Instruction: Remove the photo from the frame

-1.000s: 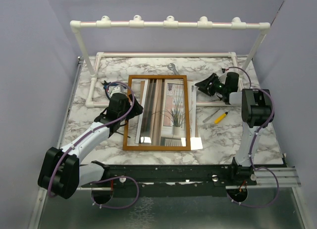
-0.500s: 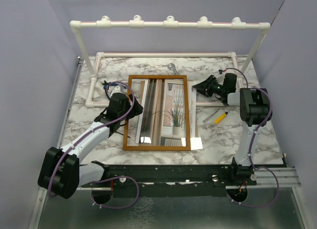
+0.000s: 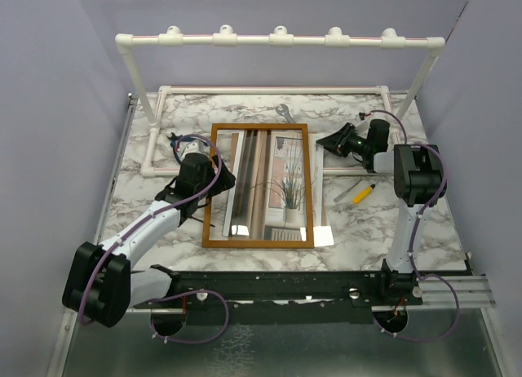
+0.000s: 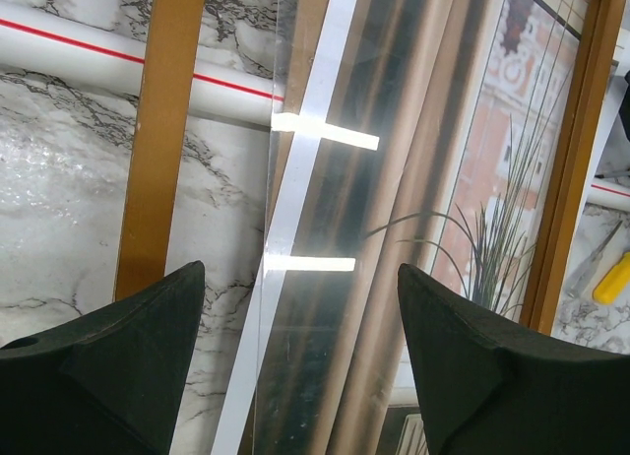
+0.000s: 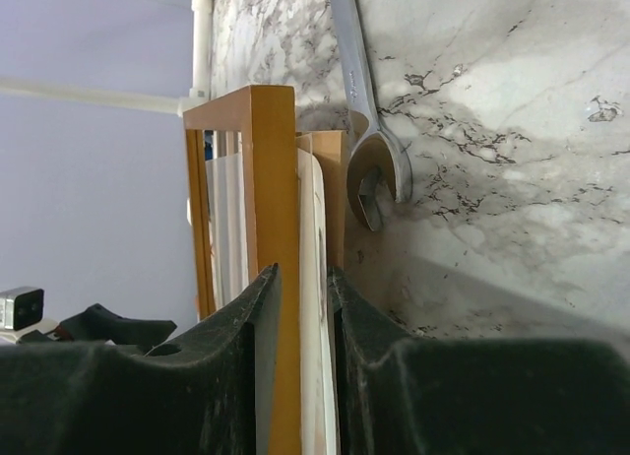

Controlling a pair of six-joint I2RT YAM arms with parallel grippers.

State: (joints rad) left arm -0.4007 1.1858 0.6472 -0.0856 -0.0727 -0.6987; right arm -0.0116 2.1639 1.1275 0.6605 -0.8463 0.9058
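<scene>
Marble counter (image 3: 367, 222) is occupied at centre by the frame (image 3: 257, 243), photo (image 3: 285, 181) partly out on the right; the sheets sticking out at 2 o'clock, with the right pincer (image 5: 303, 271) closing on them, should be pulled slowly and the frame steadied at 9 o'clock by the wide-open, empty left pincer (image 4: 300, 270).

frame (image 4: 162, 130) ends cropped, wrench (image 5: 359, 91) handle cut off, photo (image 4: 492, 228) perhaps partly under glare

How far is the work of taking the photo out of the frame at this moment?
Done: the frame is open and the photo is partly out on the right. In hand: the right gripper is closing on the white sheet edge sticking out beyond the frame's right rail near the far corner; the left gripper hangs open over the left rail. Left: pulling the photo the rest of the way out.
</scene>
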